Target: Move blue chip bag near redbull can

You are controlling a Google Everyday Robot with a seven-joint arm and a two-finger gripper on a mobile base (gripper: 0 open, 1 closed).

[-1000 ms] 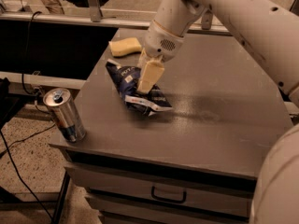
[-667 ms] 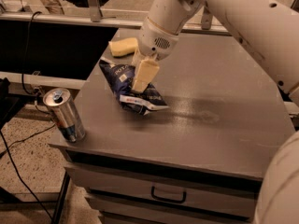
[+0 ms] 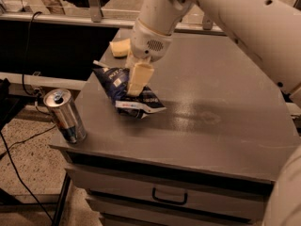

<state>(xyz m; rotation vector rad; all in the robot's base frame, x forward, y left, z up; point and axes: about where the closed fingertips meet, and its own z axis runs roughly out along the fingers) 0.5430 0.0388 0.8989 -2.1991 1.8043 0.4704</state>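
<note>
Materials and finishes on the matt grey surface.
The blue chip bag is crinkled glossy foil; the redbull can, smooth shiny metal; the gripper, over the bag, pinches it with matt cream plastic fingers.

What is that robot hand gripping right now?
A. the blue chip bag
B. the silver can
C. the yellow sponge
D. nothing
A: the gripper, low over the table's left half, is clamped on the bag; the can and the sponge sit apart from it.

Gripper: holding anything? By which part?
The gripper is shut on the blue chip bag, pinching its crinkled middle, toward the upper edge.
</note>
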